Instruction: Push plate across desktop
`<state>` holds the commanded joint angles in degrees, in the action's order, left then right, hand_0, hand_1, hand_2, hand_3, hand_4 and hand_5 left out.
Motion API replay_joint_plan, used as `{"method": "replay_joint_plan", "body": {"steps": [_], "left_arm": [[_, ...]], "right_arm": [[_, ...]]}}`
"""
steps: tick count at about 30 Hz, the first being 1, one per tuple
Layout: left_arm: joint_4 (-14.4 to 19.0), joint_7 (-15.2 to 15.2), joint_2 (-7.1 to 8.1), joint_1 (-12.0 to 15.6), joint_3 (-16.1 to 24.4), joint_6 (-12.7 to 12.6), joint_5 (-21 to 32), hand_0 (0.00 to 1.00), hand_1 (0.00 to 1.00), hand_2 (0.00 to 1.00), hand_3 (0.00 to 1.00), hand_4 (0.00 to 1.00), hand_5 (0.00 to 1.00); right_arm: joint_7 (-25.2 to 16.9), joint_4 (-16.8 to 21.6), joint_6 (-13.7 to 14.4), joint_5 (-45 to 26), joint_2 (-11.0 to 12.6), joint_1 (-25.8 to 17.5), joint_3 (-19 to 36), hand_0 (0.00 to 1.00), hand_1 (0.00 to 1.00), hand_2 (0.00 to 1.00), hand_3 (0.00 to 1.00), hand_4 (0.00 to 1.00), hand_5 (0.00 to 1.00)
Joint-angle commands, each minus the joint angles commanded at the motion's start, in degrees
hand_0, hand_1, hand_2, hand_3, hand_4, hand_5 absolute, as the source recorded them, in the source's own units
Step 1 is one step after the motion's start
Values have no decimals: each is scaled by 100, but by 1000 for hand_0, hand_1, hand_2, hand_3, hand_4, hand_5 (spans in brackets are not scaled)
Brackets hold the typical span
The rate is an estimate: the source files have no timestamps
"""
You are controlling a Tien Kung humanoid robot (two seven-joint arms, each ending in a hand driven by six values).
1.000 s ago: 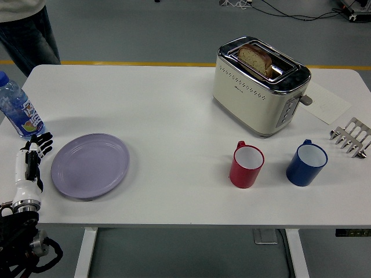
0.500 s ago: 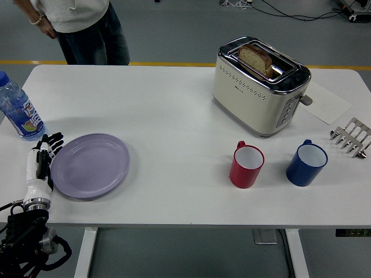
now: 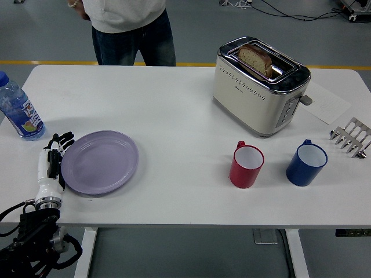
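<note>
Since a second ago the left hand (image 3: 53, 164) has slid inward along the table (image 3: 174, 116) and carried the lilac plate (image 3: 99, 161) with it, while a person (image 3: 128, 26) has walked in along the far edge. The hand lies flat, fingers straight and holding nothing, its side touching the plate's rim, with the plate just beyond it toward the red mug (image 3: 246, 165). The plate rests flat and looks oval, its long axis running side to side; a water bottle (image 3: 17, 109) stands to the left of the hand.
</note>
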<state>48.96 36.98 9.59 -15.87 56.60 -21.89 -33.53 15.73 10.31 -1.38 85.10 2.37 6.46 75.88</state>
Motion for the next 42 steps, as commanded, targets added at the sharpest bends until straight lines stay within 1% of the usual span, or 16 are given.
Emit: {"method": "replay_joint_plan", "body": {"steps": [10,19,31,33,36,42], "left_arm": [[39,0,-125,-66,-49,-8,-14,736,744,728,653,509,998],[74,0,-250,-92,-137,44,138,736,743,728,654,507,998],[182,0,-399,-226,-248,94,327,735,743,728,656,503,998],[168,0,-430,-227,-268,109,368,735,743,728,656,503,998],[123,0,-526,-262,-314,130,441,735,743,728,656,503,998],[103,0,-633,-356,-404,123,500,735,743,728,656,502,998]], "right_arm": [[5,0,-10,13,1,-31,-4,710,715,717,627,516,242],[-10,0,-18,10,9,-25,-8,709,715,717,626,516,242],[-10,0,-26,5,4,17,-18,709,715,717,626,517,242],[-9,0,-25,3,2,18,-19,709,715,717,626,517,242],[-10,0,-27,14,0,16,-10,709,715,717,626,517,242],[-14,0,-32,30,3,18,-5,709,715,718,625,517,242]]}}
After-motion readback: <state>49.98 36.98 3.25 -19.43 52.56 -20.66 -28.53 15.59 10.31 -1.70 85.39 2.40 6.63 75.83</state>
